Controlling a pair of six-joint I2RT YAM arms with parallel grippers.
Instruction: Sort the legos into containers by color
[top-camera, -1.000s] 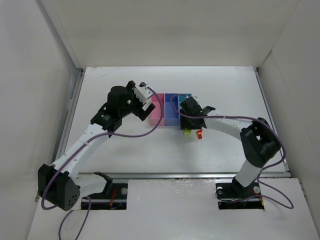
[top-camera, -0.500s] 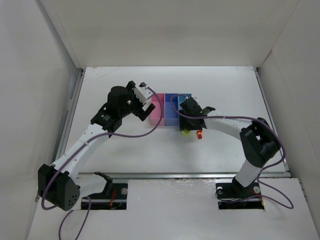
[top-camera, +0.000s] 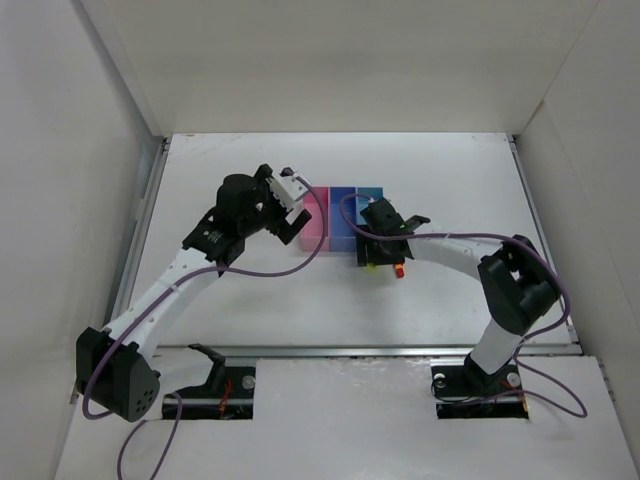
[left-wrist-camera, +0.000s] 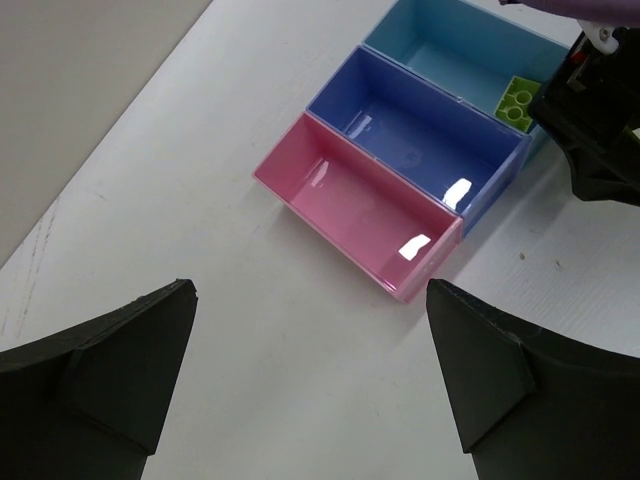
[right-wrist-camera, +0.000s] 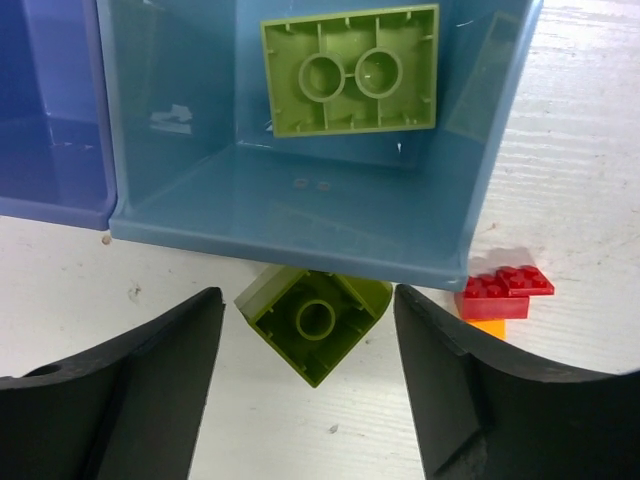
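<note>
Right fingers (top-camera: 368, 252) have crept slightly toward the near edge since a second ago; the left arm shows no change. Top view: containers (top-camera: 343, 215) sit mid-counter in a row, pink toward the left edge, light blue toward the right edge. Loose green brick (top-camera: 372, 266) and red brick (top-camera: 399, 270) lie just on the near-edge side of the light blue end, half hidden under the right wrist. Left wrist view: left fingers (left-wrist-camera: 120, 350) spread wide, holding nothing, hovering off the pink bin (left-wrist-camera: 425, 270). Nothing seen in it or in the medium blue bin (left-wrist-camera: 495, 195). Light blue bin (left-wrist-camera: 440, 60) holds the binned green brick (left-wrist-camera: 518, 100) in one corner, with the right arm's black head crowding it. Right wrist view: right fingers spread, straddling the loose green brick, neither pad visibly touching. It lies underside up, turned cornerwise, hard against the bin's near wall. Red brick sits on an orange-yellow brick (right-wrist-camera: 487, 327), just beside one finger. Risks, as I judge them: closing on corners rather than flats could spin or squirt the brick out, a finger could catch the wall and shove the whole row, and a sweep could knock the red stack. Binned brick already takes up part of the drop space.
</note>
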